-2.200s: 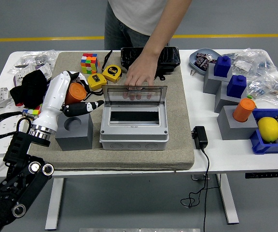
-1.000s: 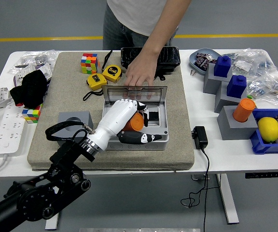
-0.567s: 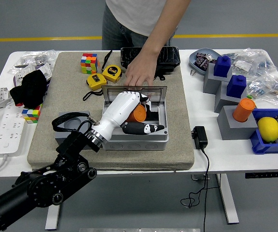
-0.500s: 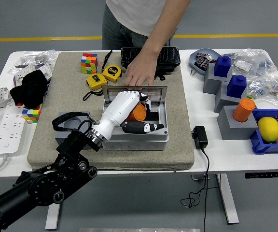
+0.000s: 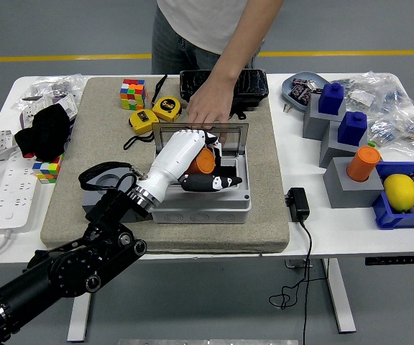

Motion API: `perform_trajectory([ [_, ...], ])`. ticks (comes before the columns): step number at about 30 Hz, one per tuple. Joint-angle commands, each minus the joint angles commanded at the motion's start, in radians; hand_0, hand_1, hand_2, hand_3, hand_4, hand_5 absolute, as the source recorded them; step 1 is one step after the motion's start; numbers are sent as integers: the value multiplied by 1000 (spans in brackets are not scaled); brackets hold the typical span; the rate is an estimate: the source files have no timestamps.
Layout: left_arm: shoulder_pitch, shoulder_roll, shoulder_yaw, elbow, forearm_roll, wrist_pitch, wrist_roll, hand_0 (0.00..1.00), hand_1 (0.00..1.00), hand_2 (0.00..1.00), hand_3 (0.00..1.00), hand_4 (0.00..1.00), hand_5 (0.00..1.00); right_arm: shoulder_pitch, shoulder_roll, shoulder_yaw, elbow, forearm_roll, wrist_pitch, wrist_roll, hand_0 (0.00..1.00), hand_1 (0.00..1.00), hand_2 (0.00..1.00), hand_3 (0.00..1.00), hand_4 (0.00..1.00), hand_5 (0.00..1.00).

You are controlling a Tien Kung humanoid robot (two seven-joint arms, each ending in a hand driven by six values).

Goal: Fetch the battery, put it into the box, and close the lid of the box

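Left hand (image 5: 192, 164) is wrapped round the orange battery (image 5: 204, 161), held over the open box (image 5: 200, 194), w/ the black thumb lying across the opening. Right arm not in view. A person's hand (image 5: 207, 109) at the far side rests on the top edge of the clear lid (image 5: 225, 131), holding it upright.

Doing it well, imo: get the battery low inside the box before the fingers let go, so it doesn't bounce off the rim. Keep the wrist clear of the lid and of the person's fingers. Pull the hand out toward the near-left, then tip the lid down from its far edge. Lid only shuts flat if the battery sits fully below the rim.

Counts:
- orange batteries: 2 (one in the hand, one (image 5: 365, 162) standing in a grey block at right)
- grey blocks: 4 (one near left (image 5: 100, 188), partly hidden; three at right)
- blue blocks: 2
- yellow tape measures: 2
- colour cubes: 2
- lemon: 1
- box: 1
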Motion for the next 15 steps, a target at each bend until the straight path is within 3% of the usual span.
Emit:
perform_trajectory([
  [15, 6, 0, 4, 3, 39, -11, 10, 36, 2, 23, 26, 998, 440, 0, -1, 1, 0, 0, 1, 0, 879, 840, 783, 828, 998, 998],
])
